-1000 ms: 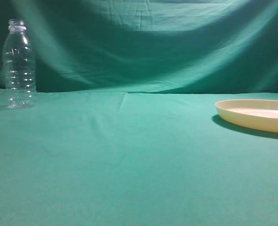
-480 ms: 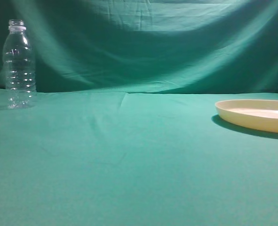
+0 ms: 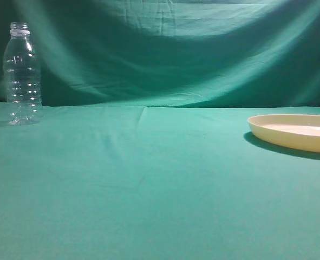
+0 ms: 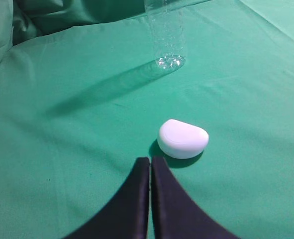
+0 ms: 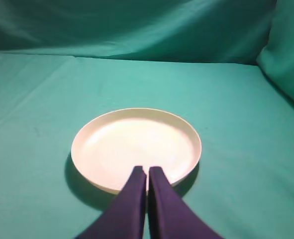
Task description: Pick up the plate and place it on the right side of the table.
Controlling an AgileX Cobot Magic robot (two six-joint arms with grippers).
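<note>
plate (image 3: 293,132) cut by right edge, table (image 3: 149,184)

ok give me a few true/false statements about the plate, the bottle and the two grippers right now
1. The plate lies flat on the table with nothing on it. True.
2. The clear bottle has tipped onto its side. False: it stands upright at the far left of the exterior view.
3. The right gripper holds the plate's rim. False: its fingers are pressed together with nothing between them, above the plate's near edge.
4. The left gripper is shut. True.
5. A small white rounded object lies on the cloth in front of the left gripper. True.
6. The plate sits beside the bottle. False: they are at opposite sides of the exterior view.
</note>
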